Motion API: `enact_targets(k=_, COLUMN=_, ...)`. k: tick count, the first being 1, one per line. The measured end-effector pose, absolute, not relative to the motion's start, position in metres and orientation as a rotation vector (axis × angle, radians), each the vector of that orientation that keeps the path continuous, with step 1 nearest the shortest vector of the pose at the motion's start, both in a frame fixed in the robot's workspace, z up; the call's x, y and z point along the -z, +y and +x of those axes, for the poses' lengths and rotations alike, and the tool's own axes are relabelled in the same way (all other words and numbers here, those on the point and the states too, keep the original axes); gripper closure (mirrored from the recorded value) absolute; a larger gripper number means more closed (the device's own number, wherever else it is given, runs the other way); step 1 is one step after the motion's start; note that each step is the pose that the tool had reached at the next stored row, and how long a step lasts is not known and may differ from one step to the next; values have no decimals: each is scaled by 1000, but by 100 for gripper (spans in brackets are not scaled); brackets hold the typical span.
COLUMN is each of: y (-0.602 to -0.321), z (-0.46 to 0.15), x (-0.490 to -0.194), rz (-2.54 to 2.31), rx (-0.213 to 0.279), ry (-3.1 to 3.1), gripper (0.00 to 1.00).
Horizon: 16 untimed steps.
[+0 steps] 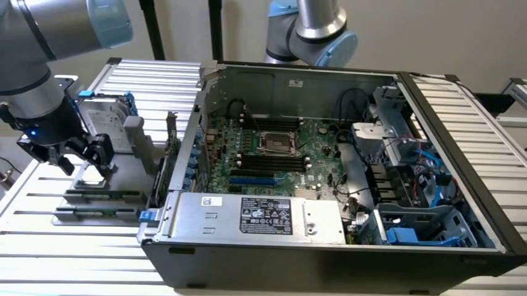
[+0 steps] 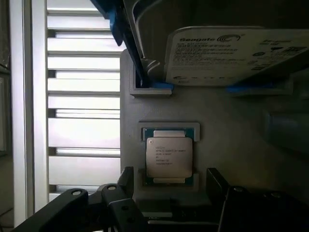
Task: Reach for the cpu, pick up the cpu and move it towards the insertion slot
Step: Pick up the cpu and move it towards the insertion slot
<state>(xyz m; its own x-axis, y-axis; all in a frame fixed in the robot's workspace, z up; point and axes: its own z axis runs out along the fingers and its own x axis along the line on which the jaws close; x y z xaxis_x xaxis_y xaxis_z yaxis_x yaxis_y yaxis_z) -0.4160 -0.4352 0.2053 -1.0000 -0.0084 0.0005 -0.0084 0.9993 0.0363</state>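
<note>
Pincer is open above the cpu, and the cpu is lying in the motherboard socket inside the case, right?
No. The cpu lies in a grey holder outside the case, beside the Seagate hard drive, not in the socket. The wrist view shows it, with the open pincer above it.

Silver cpu (image 2: 169, 157) flat in grey holder recess; insertion slot (image 1: 274, 143) on motherboard.

The insertion slot (image 1: 276, 143) lies inside the computer case (image 1: 329, 259); outside the case, on the exterior view's left, the cpu (image 2: 169, 157) rests on a holder (image 2: 231, 125), the hard drive (image 2: 236, 53) upright beside it.
</note>
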Motion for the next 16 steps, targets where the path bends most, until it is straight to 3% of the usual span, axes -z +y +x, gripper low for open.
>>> enact_targets(k=16, y=-431, z=-416, x=-197, rz=31, rx=57, ry=-3141, gripper=29)
